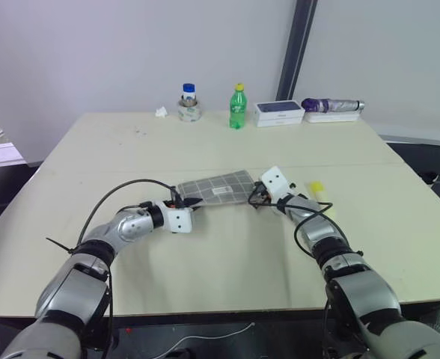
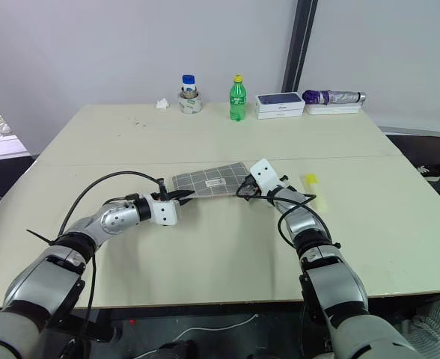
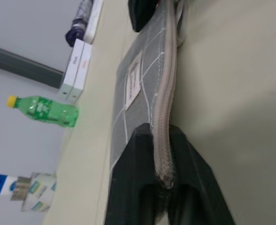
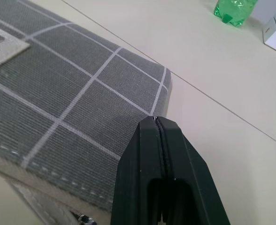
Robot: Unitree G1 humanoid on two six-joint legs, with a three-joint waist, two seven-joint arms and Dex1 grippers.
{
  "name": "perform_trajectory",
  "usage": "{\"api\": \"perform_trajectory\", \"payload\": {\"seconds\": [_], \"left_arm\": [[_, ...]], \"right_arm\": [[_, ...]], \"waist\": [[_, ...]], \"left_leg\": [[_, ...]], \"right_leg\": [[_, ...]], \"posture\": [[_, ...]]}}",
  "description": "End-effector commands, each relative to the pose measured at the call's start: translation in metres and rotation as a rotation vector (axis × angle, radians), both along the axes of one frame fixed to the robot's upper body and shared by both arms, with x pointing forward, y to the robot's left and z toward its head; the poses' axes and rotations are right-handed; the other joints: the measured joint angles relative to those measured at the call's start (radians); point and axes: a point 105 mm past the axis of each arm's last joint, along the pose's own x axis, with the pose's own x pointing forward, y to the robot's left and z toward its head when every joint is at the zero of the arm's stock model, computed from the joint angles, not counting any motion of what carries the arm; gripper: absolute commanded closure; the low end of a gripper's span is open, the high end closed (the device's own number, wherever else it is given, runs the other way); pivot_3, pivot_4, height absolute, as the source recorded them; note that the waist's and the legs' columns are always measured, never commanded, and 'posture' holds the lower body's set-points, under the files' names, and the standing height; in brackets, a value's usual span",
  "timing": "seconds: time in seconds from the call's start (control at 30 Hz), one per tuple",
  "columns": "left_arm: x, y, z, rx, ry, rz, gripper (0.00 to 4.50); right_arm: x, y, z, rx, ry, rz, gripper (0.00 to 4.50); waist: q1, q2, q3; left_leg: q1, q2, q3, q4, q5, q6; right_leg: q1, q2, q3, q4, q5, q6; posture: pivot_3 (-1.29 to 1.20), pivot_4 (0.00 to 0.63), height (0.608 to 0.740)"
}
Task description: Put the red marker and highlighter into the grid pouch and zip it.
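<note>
The grid pouch [image 1: 218, 186], grey with white lines and a small white label, lies near the middle of the table [image 1: 205, 254]. My left gripper [image 3: 160, 133] is at its left end, shut on the zipper edge. At the pouch's right end, my right gripper [image 4: 155, 121] is shut on the corner of the fabric. The highlighter [image 1: 317, 188], stubby and yellow, lies on the table just right of my right gripper. The red marker is out of view.
Along the far edge stand a tape roll with a small bottle [image 1: 189, 105], a green bottle [image 1: 237, 108], white boxes [image 1: 278, 113] and a folded purple umbrella [image 1: 332, 105]. A crumpled bit of paper [image 1: 161, 112] lies left of the tape.
</note>
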Motion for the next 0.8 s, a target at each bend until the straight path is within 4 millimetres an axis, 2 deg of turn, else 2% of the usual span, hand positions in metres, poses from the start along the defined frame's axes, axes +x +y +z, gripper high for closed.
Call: {"api": "perform_trajectory", "payload": {"seconds": [0.03,0.13,0.23,0.4,0.47,0.63,0.73,0.8], "left_arm": [[-0.001,0.000,-0.010,-0.040,0.069,0.020,4.42],[0.002,0.002,-0.001,-0.100,0.080,0.035,4.42],[0.001,0.007,0.008,-0.134,0.066,0.037,4.50],[-0.006,0.020,0.021,-0.207,0.043,0.058,4.50],[-0.010,0.022,0.028,-0.237,0.013,0.077,4.50],[-0.026,0.027,0.034,-0.252,-0.016,0.113,4.50],[-0.038,0.028,0.035,-0.255,-0.023,0.130,4.50],[-0.043,0.027,0.036,-0.250,-0.026,0.138,4.50]], "right_arm": [[0.001,0.008,0.019,-0.002,-0.070,0.034,4.50],[-0.002,0.014,0.031,0.062,-0.095,0.086,4.50],[-0.005,0.013,0.049,0.124,-0.144,0.106,3.64],[-0.020,0.007,0.070,0.187,-0.200,0.122,1.01],[-0.031,-0.002,0.061,0.186,-0.185,0.103,0.02],[-0.060,-0.009,0.036,0.192,-0.099,0.102,0.02],[-0.072,-0.010,0.030,0.251,-0.054,0.083,0.02],[-0.078,-0.004,0.026,0.287,-0.021,0.086,0.02]], "waist": [[0.000,0.000,0.000],[-0.001,0.000,0.000],[-0.004,0.000,0.000],[-0.005,0.000,0.000],[-0.004,0.000,0.000],[-0.001,0.000,0.000],[-0.004,0.000,0.000],[-0.005,0.000,0.000]], "left_leg": [[0.000,0.000,0.000,0.000,0.000,0.000],[0.000,0.000,0.000,0.000,0.000,0.000],[0.000,0.000,0.000,0.000,0.000,-0.001],[-0.001,0.001,0.000,-0.001,0.001,-0.001],[-0.001,0.001,0.000,-0.001,0.001,-0.001],[-0.001,0.001,0.000,-0.001,0.001,-0.001],[-0.001,0.002,0.000,-0.001,0.000,-0.001],[-0.001,0.002,0.000,-0.001,0.000,-0.001]], "right_leg": [[0.000,0.000,0.000,0.000,0.000,0.000],[0.000,0.000,0.000,0.000,0.000,0.000],[-0.001,0.000,0.000,0.000,0.000,0.000],[-0.002,0.000,0.000,0.000,0.000,0.000],[-0.002,0.000,0.000,-0.001,0.000,0.000],[-0.001,0.000,0.000,-0.001,0.000,0.000],[-0.002,0.001,0.001,0.001,0.000,0.000],[-0.002,0.002,0.001,0.001,0.000,0.000]], "posture": [[0.00,0.150,0.740],[0.00,0.150,0.740],[0.00,0.150,0.740],[0.00,0.150,0.740],[0.00,0.150,0.740],[0.00,0.150,0.740],[0.00,0.150,0.740],[0.00,0.150,0.740]]}}
